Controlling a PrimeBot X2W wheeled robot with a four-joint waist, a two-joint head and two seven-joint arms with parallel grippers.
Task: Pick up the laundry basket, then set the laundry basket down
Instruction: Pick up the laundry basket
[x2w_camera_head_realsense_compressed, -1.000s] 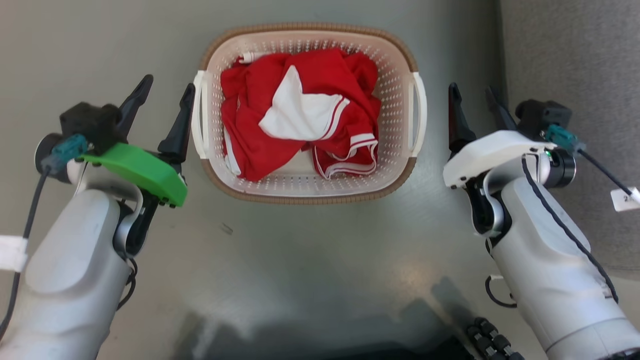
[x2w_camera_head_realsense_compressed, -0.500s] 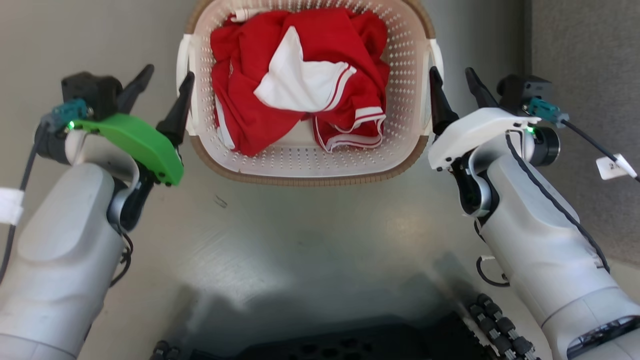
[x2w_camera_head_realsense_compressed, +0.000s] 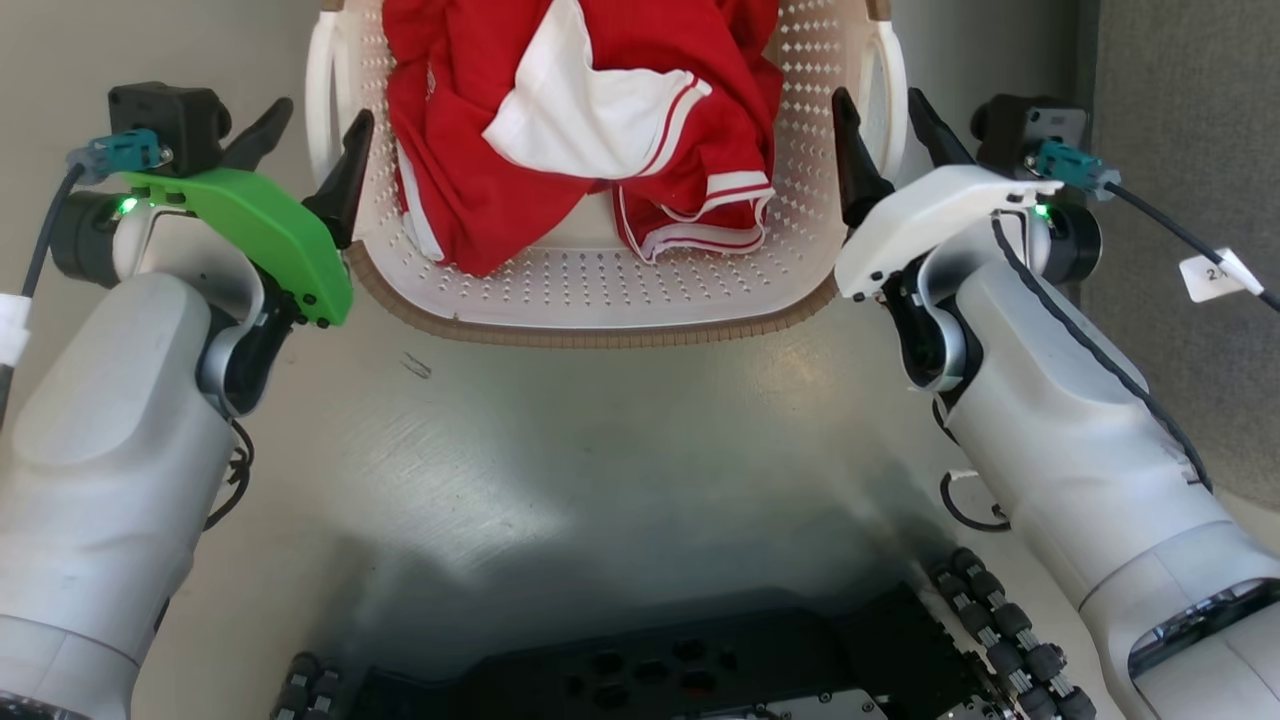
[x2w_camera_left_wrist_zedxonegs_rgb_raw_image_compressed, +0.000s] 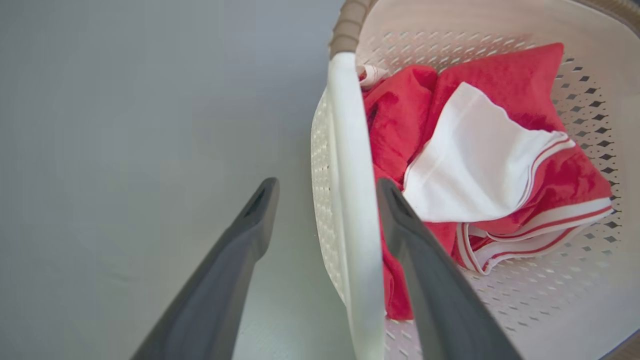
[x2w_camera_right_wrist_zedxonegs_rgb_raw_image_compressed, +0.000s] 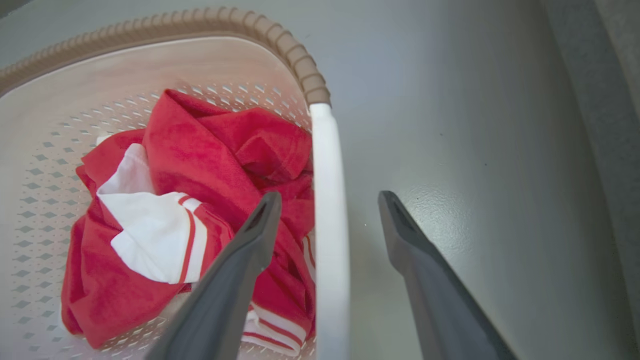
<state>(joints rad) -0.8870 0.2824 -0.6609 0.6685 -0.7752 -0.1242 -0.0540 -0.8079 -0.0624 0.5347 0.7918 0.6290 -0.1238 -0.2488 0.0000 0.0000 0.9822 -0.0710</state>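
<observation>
Left gripper (x2w_camera_head_realsense_compressed: 318, 115), right gripper (x2w_camera_head_realsense_compressed: 877, 97) wide, astride handles (x2w_camera_left_wrist_zedxonegs_rgb_raw_image_compressed: 350, 200) of laundry basket (x2w_camera_head_realsense_compressed: 600, 335); uneven closing may tilt it, spill clothes (x2w_camera_head_realsense_compressed: 450, 200).

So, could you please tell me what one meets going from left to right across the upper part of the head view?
Left gripper → laundry basket holding a red and white garment → right gripper → white cable tag.
</observation>
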